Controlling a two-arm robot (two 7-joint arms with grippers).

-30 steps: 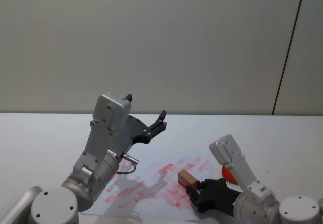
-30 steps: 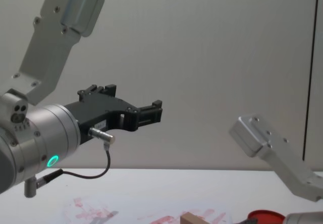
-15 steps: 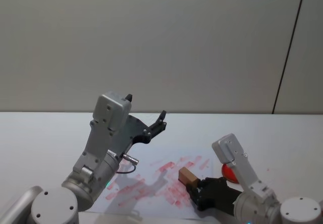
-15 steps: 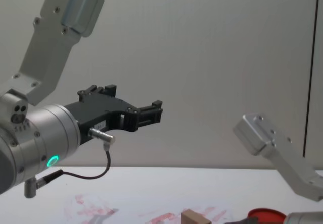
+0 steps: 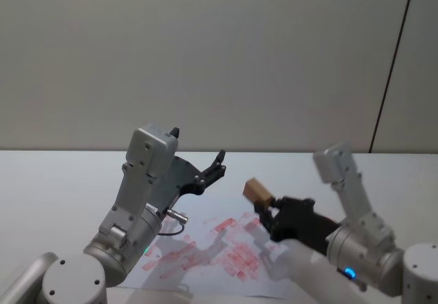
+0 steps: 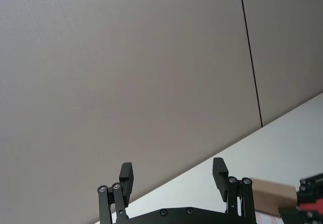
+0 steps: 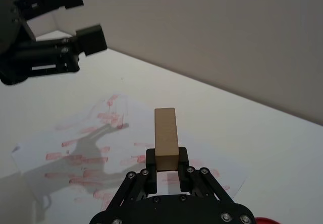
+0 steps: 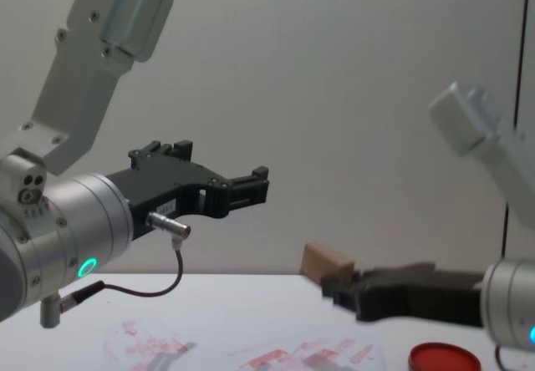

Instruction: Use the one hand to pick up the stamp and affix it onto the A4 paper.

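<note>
Stamp (image 7: 165,138) pinched in right claw (image 7: 166,164), held in the air above A4 paper (image 7: 75,148). Left claw (image 6: 172,176) parked high, fingers spread, idle. To print cleanly: bring the block down square, face flat on an unmarked patch of paper.

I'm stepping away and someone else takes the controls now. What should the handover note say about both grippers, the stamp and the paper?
Right gripper: shut on the stamp, held in the air above the A4 paper.
Left gripper: open, raised above the table, idle.
A4 paper: flat on the table, already covered in red prints.
Red ink pad: on the table to the right of the paper.
Done: stamp picked up and pressed onto the paper.
Left: lower it and set it down.
</note>
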